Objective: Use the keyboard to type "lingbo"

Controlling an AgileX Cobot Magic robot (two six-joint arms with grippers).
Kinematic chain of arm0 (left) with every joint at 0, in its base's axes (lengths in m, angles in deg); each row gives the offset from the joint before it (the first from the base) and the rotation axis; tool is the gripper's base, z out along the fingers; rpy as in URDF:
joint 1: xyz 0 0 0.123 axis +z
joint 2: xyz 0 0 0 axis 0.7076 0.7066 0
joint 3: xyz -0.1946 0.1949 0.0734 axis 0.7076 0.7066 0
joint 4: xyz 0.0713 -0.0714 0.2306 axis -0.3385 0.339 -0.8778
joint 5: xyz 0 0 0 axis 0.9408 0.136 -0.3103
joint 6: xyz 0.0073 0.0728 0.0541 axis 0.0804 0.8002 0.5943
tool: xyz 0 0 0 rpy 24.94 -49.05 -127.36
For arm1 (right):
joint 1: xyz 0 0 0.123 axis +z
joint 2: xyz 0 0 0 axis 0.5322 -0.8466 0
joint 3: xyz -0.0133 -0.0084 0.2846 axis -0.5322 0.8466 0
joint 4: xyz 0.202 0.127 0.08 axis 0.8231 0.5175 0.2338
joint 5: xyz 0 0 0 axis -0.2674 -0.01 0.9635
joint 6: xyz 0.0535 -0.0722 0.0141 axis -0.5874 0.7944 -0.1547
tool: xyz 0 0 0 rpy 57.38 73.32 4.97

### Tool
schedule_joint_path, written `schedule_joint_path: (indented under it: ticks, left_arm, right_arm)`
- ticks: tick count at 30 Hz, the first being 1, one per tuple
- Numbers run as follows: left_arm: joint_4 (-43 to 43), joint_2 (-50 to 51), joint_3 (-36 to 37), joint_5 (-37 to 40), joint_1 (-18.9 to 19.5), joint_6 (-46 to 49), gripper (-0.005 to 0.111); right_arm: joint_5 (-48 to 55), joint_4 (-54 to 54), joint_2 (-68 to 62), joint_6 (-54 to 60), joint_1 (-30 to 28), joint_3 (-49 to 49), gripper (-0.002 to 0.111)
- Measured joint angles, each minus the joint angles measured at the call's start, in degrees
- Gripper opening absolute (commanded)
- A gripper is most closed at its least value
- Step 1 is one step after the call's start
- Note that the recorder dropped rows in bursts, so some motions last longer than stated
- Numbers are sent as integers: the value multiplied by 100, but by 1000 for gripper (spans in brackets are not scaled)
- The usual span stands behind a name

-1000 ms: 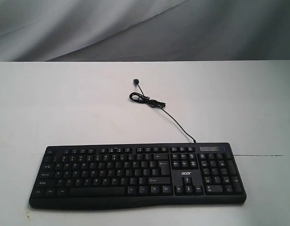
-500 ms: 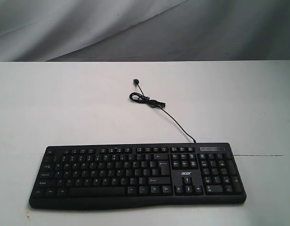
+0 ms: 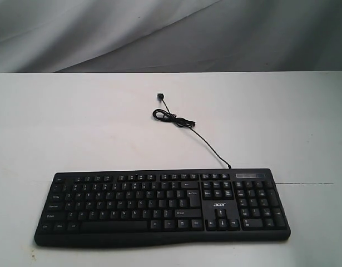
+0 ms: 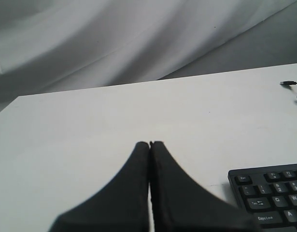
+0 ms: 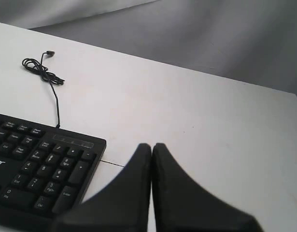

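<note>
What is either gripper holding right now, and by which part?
Nothing. The left gripper and the right gripper are both shut and empty, neither touching the keyboard.

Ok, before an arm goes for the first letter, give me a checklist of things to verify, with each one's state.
1. Keyboard flat on the table, keys up: ok.
2. Left gripper shut for poking: ok.
3. Right gripper shut: ok.
4. Cable clear of the letter keys: ok.
5. A gripper above those keys: not ok; both are off the keyboard's ends.
6. Legends readable enough to find L: cannot tell, too small.
</note>
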Motion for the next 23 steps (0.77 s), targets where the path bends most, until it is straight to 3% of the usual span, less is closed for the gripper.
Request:
schedule_joint_path:
  ticks: [23]
  left_arm:
    - [0, 0, 0, 0, 0, 0, 0]
  right_arm:
    - [0, 62, 0, 0, 0, 0, 0]
